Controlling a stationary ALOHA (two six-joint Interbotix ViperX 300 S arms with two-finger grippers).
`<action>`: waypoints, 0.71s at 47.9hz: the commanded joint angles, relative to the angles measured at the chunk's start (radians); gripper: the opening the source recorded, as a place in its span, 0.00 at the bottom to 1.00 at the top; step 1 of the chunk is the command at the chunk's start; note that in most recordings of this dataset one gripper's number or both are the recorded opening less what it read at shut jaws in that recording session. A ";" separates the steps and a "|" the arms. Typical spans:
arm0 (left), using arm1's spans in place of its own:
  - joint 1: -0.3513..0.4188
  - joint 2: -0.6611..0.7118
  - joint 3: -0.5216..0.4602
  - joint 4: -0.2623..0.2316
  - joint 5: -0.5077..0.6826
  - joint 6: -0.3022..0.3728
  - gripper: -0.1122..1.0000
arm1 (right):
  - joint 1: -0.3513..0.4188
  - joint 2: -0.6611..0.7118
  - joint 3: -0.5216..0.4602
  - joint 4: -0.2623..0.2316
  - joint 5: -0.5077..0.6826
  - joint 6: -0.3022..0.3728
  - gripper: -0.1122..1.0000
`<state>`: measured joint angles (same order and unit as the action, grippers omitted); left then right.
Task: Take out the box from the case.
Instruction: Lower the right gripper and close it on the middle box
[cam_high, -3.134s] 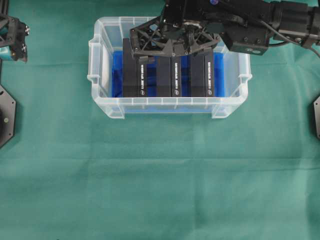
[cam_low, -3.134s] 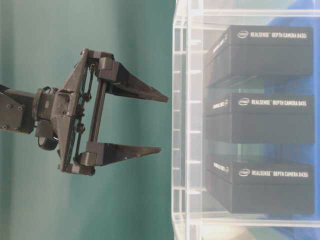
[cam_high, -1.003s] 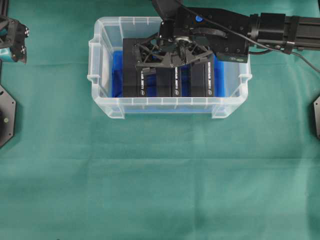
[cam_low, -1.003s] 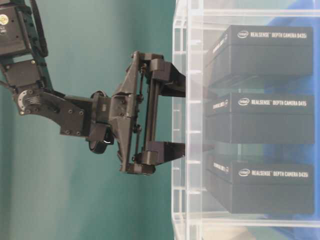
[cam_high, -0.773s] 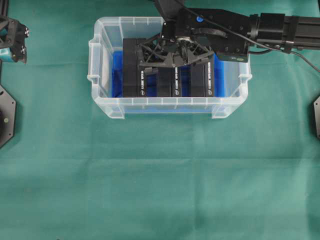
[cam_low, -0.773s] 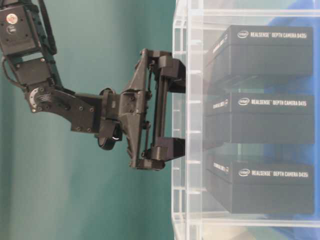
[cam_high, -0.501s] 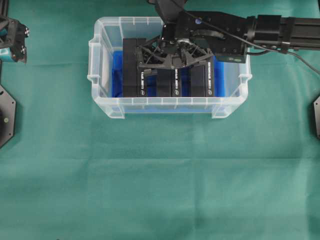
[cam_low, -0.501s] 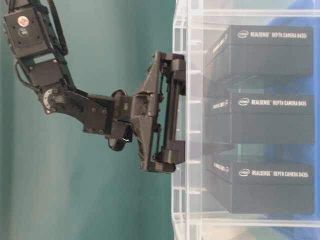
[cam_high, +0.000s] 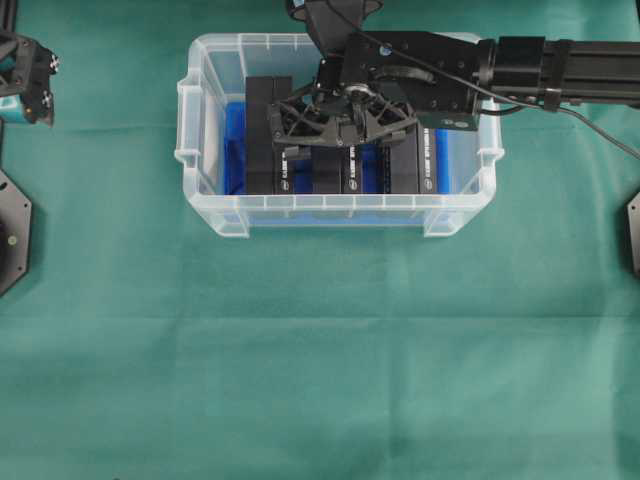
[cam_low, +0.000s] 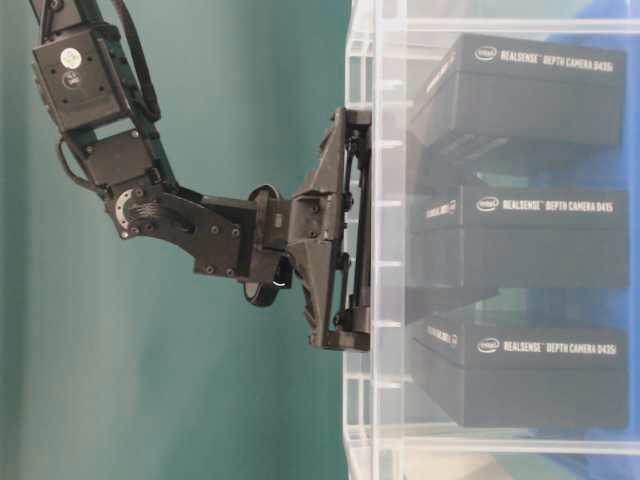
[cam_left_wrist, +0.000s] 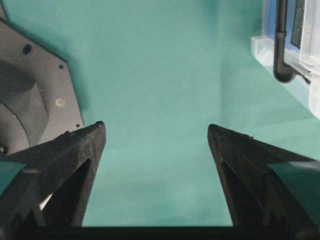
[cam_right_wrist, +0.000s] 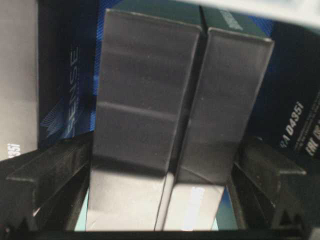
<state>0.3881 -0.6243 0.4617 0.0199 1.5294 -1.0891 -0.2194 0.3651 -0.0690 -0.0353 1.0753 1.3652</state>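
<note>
The clear case (cam_high: 330, 215) holds three black boxes standing side by side on its blue floor. My right gripper (cam_high: 342, 140) reaches down into the case and stands open, one finger on each side of the middle box (cam_high: 340, 172). In the right wrist view that box (cam_right_wrist: 145, 90) fills most of the span of the right gripper (cam_right_wrist: 162, 145), with a thin gap at each finger. From table level the gripper (cam_low: 355, 230) is sunk past the case wall (cam_low: 375, 400). My left gripper (cam_high: 25, 75) hangs open at the far left, away from the case, and is empty (cam_left_wrist: 156, 127).
The left box (cam_high: 265, 140) and right box (cam_high: 415, 150) flank the gripper fingers closely. Green cloth (cam_high: 320, 360) covers the table around the case. Black arm bases sit at the left edge (cam_high: 10, 235) and the right edge (cam_high: 632, 235).
The right gripper has lowered further into the case, down around the middle box. The right-hand box has shifted slightly outward. The left gripper has not moved.
</note>
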 joint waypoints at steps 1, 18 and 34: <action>-0.002 -0.005 -0.015 0.005 -0.005 0.000 0.85 | 0.002 -0.018 -0.008 0.008 -0.003 0.000 0.94; -0.002 -0.005 -0.015 0.006 -0.005 0.000 0.85 | 0.002 -0.006 -0.038 0.040 0.002 0.008 0.72; -0.002 -0.005 -0.015 0.008 -0.005 0.002 0.85 | 0.002 0.000 -0.054 0.040 0.038 0.023 0.72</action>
<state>0.3881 -0.6243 0.4617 0.0230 1.5278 -1.0891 -0.2209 0.3850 -0.0997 0.0000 1.1029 1.3821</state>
